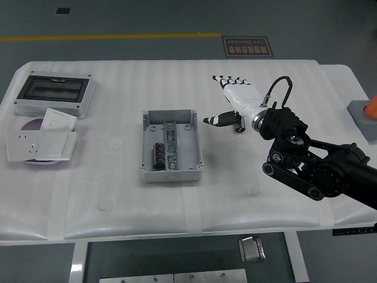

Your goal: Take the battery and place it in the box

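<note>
White table (118,194) with a lightly ribbed, padded covering, filling most of the view. Beyond its far edge, grey-green floor (147,17) crossed by a yellow line (106,38), with a dark floor sign (247,46) bearing orange lettering. Below the near edge, grey metal panels (177,259). Even, soft overhead light; faint shadows.

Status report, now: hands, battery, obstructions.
Right white five-fingered hand open, empty, right of the grey open-topped plastic box. Left hand out of view. Black cylindrical battery lying inside the box. Second black battery under the hand.
</note>
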Controlling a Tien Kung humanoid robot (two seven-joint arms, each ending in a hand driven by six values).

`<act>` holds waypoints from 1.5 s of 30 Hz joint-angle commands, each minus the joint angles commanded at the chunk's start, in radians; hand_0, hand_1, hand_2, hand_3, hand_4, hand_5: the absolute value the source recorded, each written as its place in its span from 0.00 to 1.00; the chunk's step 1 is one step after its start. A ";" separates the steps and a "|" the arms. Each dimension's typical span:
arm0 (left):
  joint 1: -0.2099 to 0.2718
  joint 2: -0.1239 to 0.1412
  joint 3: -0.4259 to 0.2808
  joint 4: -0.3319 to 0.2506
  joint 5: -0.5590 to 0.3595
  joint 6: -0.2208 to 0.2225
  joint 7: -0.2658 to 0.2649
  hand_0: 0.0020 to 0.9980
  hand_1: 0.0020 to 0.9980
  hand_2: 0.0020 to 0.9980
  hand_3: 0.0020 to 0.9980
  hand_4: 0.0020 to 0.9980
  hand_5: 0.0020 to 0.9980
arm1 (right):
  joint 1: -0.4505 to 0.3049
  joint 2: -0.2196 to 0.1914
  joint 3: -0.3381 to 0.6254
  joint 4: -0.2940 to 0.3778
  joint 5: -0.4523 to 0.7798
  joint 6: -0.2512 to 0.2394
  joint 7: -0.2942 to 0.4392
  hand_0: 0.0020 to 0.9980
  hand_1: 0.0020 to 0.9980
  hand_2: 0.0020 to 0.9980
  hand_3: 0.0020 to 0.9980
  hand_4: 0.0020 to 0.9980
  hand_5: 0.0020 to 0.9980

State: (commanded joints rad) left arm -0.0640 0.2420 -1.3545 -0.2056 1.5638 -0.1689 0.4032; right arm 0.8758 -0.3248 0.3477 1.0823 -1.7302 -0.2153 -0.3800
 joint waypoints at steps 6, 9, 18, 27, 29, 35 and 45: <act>-0.001 -0.002 0.004 -0.001 0.004 0.003 0.004 0.53 0.63 0.53 0.57 0.60 0.02 | 0.055 0.043 -0.127 -0.153 0.058 0.013 0.030 0.98 0.91 0.94 0.97 0.97 0.53; -0.003 -0.001 0.004 -0.001 0.006 0.004 0.004 0.53 0.63 0.53 0.57 0.60 0.02 | 0.076 0.059 -0.189 -0.220 0.088 0.016 0.043 0.98 0.91 0.94 0.97 0.97 0.53; -0.007 0.001 0.002 -0.002 0.009 0.006 0.002 0.53 0.63 0.53 0.57 0.61 0.01 | 0.095 0.062 -0.326 -0.341 0.131 0.026 0.066 0.94 0.87 0.89 0.94 0.96 0.52; -0.009 -0.001 -0.001 -0.001 0.011 0.007 -0.003 0.53 0.63 0.53 0.57 0.60 0.01 | 0.092 0.059 -0.341 -0.336 0.152 -0.011 0.069 0.90 0.84 0.84 0.91 0.95 0.51; -0.011 -0.001 0.000 -0.001 0.010 0.008 -0.005 0.53 0.63 0.53 0.57 0.60 0.01 | 0.095 0.065 -0.341 -0.339 0.158 -0.018 0.072 0.90 0.84 0.84 0.91 0.95 0.51; -0.011 -0.001 0.003 -0.001 0.006 0.008 -0.007 0.53 0.63 0.53 0.57 0.61 0.01 | 0.097 0.077 -0.329 -0.356 0.162 -0.013 0.080 0.69 0.69 0.68 0.81 0.71 0.28; -0.013 -0.003 0.005 0.000 0.004 0.007 -0.009 0.53 0.63 0.53 0.57 0.61 0.02 | 0.095 0.090 -0.314 -0.386 0.171 -0.001 0.093 0.55 0.60 0.59 0.70 0.59 0.22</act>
State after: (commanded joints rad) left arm -0.0771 0.2394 -1.3498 -0.2057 1.5678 -0.1619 0.3947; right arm 0.9710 -0.2351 0.0335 0.6965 -1.5594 -0.2163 -0.2872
